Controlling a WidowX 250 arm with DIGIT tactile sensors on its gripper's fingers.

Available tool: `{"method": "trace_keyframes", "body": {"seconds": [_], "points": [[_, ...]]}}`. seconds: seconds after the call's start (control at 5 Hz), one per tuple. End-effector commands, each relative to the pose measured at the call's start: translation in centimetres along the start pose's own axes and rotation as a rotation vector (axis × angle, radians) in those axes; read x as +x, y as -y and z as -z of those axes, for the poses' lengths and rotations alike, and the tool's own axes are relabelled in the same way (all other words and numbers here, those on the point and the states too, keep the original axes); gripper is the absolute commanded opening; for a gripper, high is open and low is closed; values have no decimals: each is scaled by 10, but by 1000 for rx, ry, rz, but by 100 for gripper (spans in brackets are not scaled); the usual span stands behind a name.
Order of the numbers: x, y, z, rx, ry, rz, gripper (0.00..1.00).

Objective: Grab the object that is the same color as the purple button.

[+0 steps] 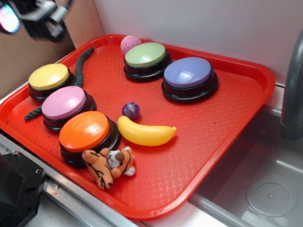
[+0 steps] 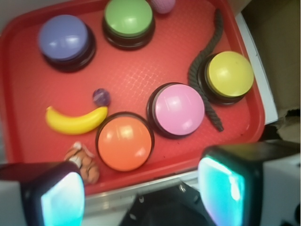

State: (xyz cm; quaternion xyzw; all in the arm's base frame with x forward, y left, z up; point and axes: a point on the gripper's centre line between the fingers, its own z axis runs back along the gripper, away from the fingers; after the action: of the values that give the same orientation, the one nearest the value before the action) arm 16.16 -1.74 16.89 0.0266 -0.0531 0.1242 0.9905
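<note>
We start with the red tray [image 1: 244,118], crowded enough that our descent can go astray. The purple button [image 1: 188,73] sits at its far side, only a colour cue; pressing it would be our mistake. The orange button [image 1: 84,130] and yellow banana [image 1: 145,133] hem in the target and could catch a finger. The small purple ball [image 1: 131,110] lies just beside the banana's tip; glossy and round, it may roll or squirt free. Our claw [image 2: 141,188] hangs open, high above, gripping nothing.
</note>
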Motion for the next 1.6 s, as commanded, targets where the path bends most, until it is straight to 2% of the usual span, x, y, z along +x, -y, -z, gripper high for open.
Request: {"method": "trace_keyframes", "body": {"seconds": [0.0, 0.2, 0.4, 0.8, 1.0, 1.2, 1.4], "points": [[36, 16, 57, -79, -6, -154, 100], [49, 25, 80, -65, -24, -164, 100], [59, 35, 102, -94, 0, -149, 100], [60, 51, 140, -96, -4, -118, 100], [56, 57, 147, -149, 0, -102, 100], [52, 56, 152, -130, -9, -116, 100], [51, 55, 154, -118, -3, -123, 0]]}}
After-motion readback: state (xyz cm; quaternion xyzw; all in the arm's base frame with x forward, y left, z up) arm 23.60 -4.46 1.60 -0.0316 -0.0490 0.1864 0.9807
